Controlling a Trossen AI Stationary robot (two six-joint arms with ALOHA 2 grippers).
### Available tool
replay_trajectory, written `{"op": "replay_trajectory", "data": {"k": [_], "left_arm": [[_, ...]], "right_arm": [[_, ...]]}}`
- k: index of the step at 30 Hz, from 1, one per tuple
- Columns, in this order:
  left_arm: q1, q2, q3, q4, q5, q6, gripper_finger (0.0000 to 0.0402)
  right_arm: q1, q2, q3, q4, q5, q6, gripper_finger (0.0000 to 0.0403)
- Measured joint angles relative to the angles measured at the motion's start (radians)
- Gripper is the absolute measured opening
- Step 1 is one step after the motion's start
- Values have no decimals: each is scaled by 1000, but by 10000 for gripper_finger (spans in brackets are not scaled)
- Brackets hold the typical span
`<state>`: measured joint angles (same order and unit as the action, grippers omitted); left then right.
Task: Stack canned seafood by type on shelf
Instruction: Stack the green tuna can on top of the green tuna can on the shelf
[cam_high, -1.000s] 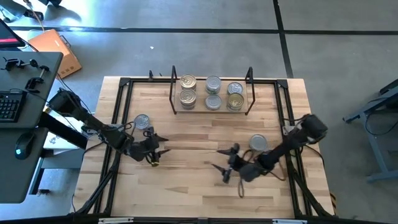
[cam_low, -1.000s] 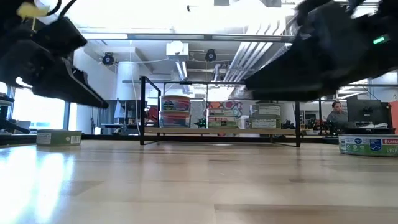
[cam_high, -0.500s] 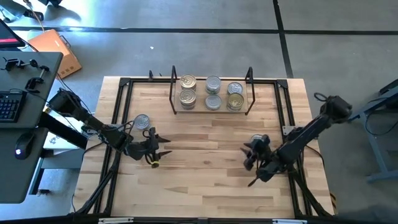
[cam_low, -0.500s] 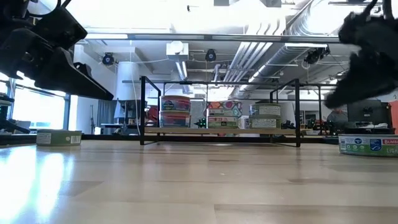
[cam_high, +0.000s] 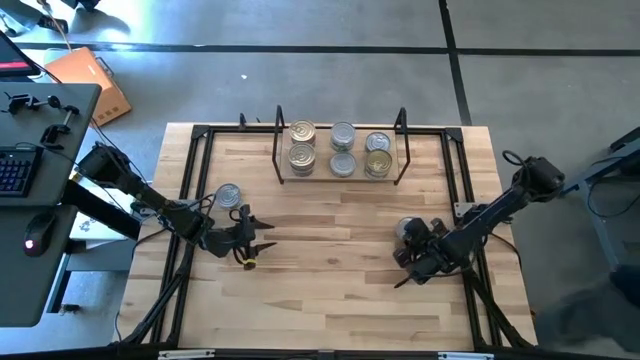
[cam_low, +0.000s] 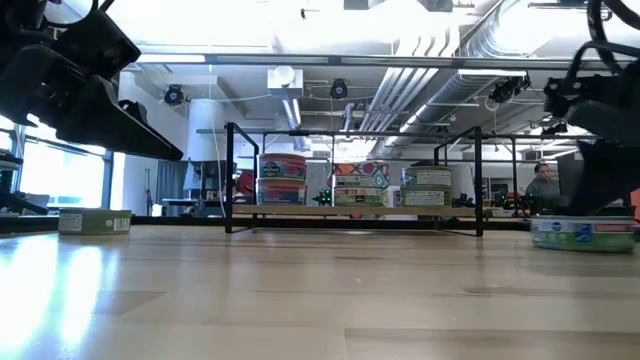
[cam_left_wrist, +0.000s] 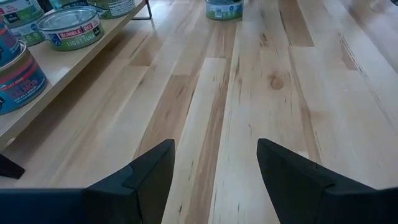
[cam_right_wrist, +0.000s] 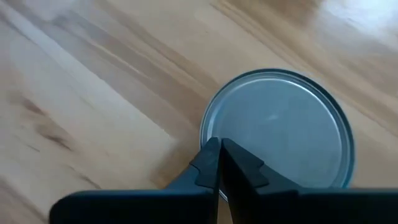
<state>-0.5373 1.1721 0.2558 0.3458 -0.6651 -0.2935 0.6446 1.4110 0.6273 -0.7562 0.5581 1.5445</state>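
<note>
A light wooden table (cam_high: 330, 310) lay under two dark robot arms, seen from above. Nearest the front edge, the right gripper (cam_high: 408, 256) hung low on the table's right side, its fingers (cam_right_wrist: 217, 163) pressed together with no gap, their tips over the near rim of a silver-lidded can (cam_right_wrist: 283, 127) and gripping nothing. That can (cam_high: 408, 229) stood on the bare wood, well apart from the shelf. At table height it (cam_low: 583, 233) showed a blue and green label beneath the dark bulk of the right arm.

On the left side, the left gripper (cam_high: 252, 234) hovered above the wood with its fingers (cam_left_wrist: 149, 171) spread wide and empty. Just behind it stood a second loose can (cam_high: 228, 194) with a silver lid, near the black frame rail.

Farther back, near the table's far edge, stood the shelf (cam_high: 340, 178), a low pale board with black wire uprights at each end. Six can tops showed on it, in three pairs: two gold lids (cam_high: 302, 132) at the left, two silver ones (cam_high: 343, 135) in the middle, and a silver and a gold one (cam_high: 378, 163) at the right. From table level the cans stood stacked two high (cam_low: 282, 177).
</note>
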Motion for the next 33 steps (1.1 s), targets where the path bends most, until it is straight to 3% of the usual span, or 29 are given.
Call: {"op": "replay_trajectory", "data": {"k": [9,17,26,33], "left_arm": [[0,0,0,95,1,50,220],[0,0,0,173,52,115,220],[15,0,0,176,60,115,220],[43,4,0,171,120,88,220]], "right_arm": [[-161,60,-2,442,-32,-351,1],[-355,293,63,915,-228,-730,0],[-402,657,524,923,-355,-1057,0],[-381,763,799,865,-393,-1263,0]]}}
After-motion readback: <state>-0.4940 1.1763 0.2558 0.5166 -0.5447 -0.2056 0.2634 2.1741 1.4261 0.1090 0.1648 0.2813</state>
